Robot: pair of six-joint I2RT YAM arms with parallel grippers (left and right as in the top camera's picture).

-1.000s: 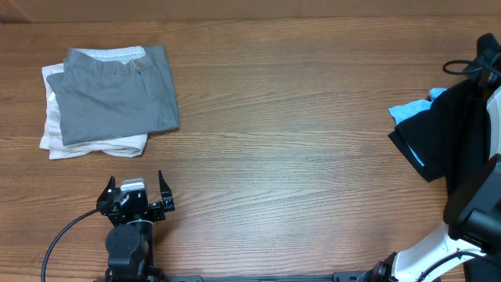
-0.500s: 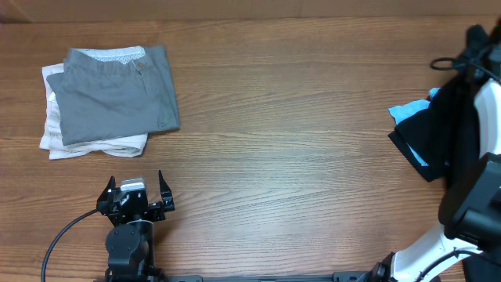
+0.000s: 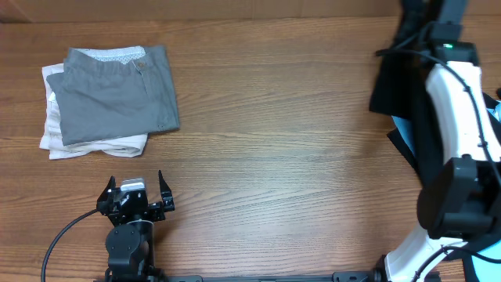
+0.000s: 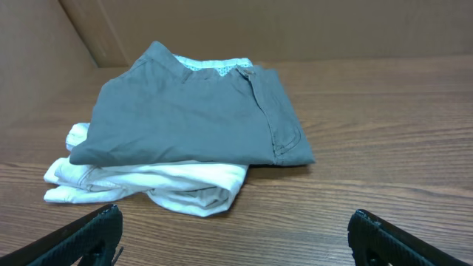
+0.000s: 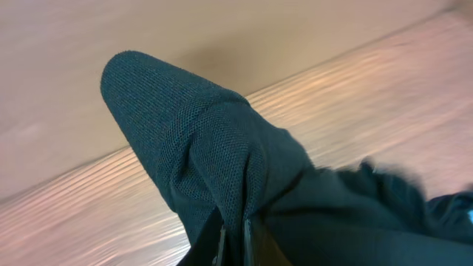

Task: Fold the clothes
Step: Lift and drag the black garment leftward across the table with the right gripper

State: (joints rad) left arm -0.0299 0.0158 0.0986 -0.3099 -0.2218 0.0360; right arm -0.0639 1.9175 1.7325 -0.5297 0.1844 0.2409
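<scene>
A fold of the black shirt is pinched between the jaws of my right gripper, which is shut on it. From overhead the black shirt hangs lifted at the far right of the table, beside my white right arm. Under the arm, an edge of the light blue shirt shows. My left gripper rests near the front left edge, open and holding nothing. Its fingertips stand wide apart above bare wood.
A folded stack lies at the back left: a grey garment on top of a white one. The left wrist view shows the same grey garment and white one just ahead of the left gripper. The wooden table lies between the arms.
My right arm has swung left and toward the table's far edge, lifting the black shirt with it. The left arm and the folded stack have not moved.
</scene>
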